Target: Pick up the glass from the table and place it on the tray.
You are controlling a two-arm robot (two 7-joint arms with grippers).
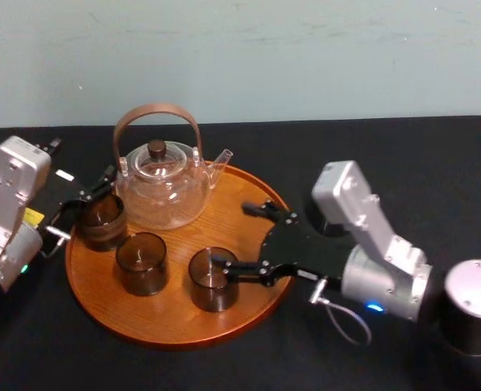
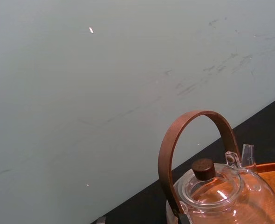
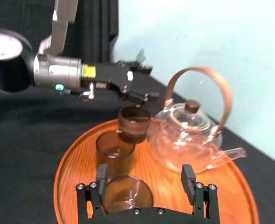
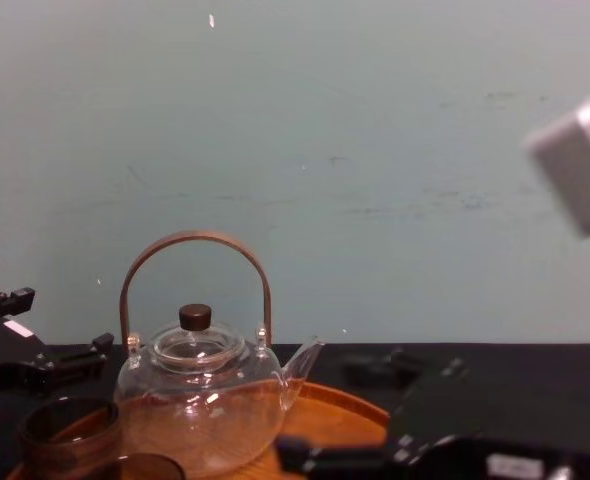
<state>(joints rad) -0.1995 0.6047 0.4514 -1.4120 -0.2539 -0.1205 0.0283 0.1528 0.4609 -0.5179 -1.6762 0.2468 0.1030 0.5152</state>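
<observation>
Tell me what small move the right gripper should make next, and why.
Probably draw the right gripper straight back, clear of the front glass. Its jaws stand wide open and empty above and behind that glass, which appears to rest on the tray, but another glass still stands on the table right of the tray. The left gripper is at the rim glass on the tray's left edge.
</observation>
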